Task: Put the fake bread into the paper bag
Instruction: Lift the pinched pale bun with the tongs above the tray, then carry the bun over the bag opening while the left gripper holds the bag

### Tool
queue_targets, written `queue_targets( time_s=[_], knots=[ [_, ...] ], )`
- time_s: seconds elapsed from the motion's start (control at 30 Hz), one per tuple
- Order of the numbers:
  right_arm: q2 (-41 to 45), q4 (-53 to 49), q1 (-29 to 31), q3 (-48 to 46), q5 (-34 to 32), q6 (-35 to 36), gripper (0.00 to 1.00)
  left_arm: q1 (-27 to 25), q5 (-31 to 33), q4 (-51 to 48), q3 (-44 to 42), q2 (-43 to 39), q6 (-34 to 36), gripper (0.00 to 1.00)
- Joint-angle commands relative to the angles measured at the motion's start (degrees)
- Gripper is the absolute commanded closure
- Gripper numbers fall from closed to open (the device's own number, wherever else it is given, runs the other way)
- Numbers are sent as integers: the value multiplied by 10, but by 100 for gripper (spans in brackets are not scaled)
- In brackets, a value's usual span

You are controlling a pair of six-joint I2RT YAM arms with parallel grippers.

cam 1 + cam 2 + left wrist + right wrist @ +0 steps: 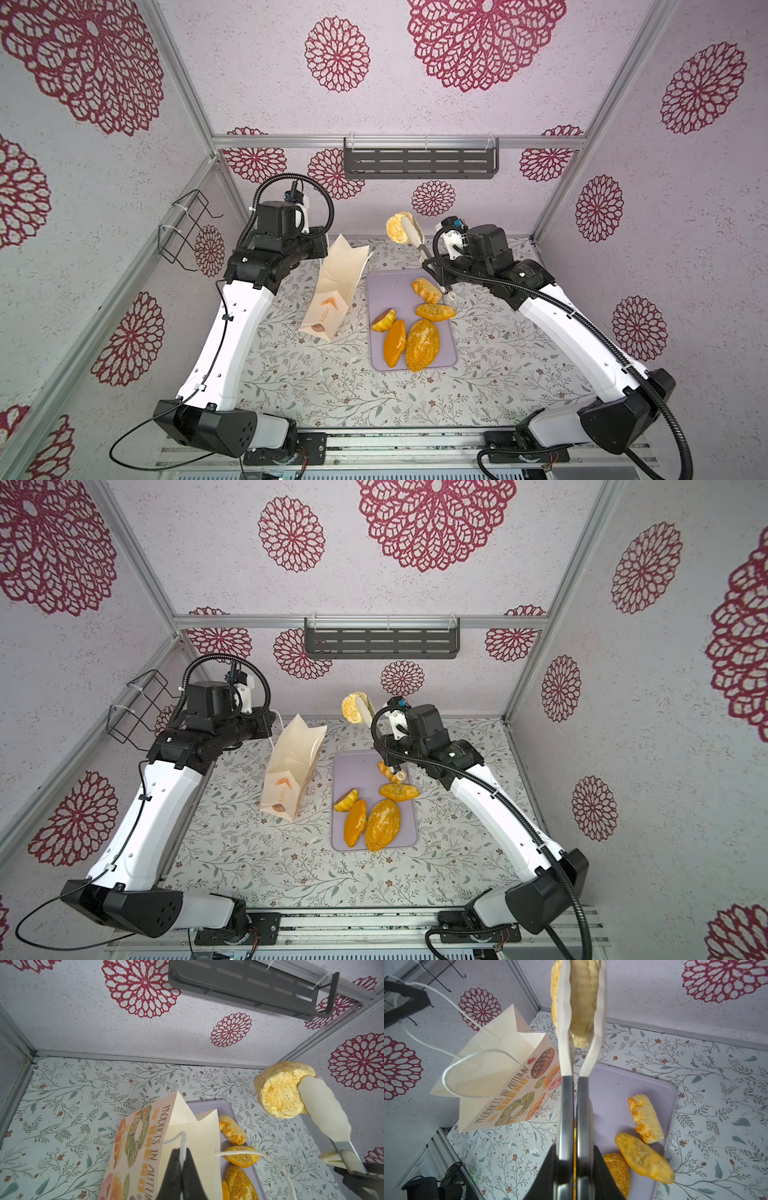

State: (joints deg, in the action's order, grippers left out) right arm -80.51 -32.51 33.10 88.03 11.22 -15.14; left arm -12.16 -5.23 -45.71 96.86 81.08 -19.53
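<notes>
Flower-printed tablecloth (316,386) is spread under the whole scene, which is enclosed by pale walls (249,83) patterned with red medallions. Above the far part of the cloth the round crumbly bun (398,227) is held in the air, clamped between the white tips of a pair of tongs (324,1109). The metal arms of the tongs are squeezed together by the right gripper (575,1178), whose jaws are closed on them. In both top views the bun is seen near the open top of the paper bag (336,286), to its right and outside it. The bag is stood on the cloth, tilted, with its mouth open. One white cord handle (182,1142) is pinched by the left gripper (182,1167), whose jaws are closed on the cord. Just beside the bag a lavender tray (386,286) is laid, and five more breads are seen on it: a twisted roll (427,289), a flat orange piece (435,311), a small brown-tipped roll (383,320), a smooth oval (394,343) and the seeded loaf (422,345). A grey slotted shelf (419,162) is mounted on the back wall, and a black wire basket (187,230) is fixed to the left wall.
</notes>
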Motion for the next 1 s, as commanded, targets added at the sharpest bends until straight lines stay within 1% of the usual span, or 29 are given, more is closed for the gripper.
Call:
queue_targets(
  time_s=[0.0, 0.13, 0.3, 0.5, 0.67, 0.73, 0.97],
  knots=[
    [28, 12, 2, 34, 2, -5, 100, -14, 18, -2, 20, 12, 3, 100],
    [21, 4, 4, 54, -10, -12, 100, -24, 33, 2, 25, 19, -6, 100],
    [20, 10, 15, 57, -16, -20, 100, -35, 34, 3, 33, 33, -11, 100],
    [23, 19, 57, 59, -58, -19, 100, -52, 46, -7, 49, 53, -12, 100],
    [18, 16, 90, 73, -73, -20, 100, -59, 49, -5, 51, 59, -20, 100],
    [21, 25, 106, 65, -95, -30, 100, -61, 53, -6, 51, 61, -21, 100],
    [24, 47, 152, 62, -126, -45, 100, -70, 54, -8, 59, 59, -25, 100]
  ],
)
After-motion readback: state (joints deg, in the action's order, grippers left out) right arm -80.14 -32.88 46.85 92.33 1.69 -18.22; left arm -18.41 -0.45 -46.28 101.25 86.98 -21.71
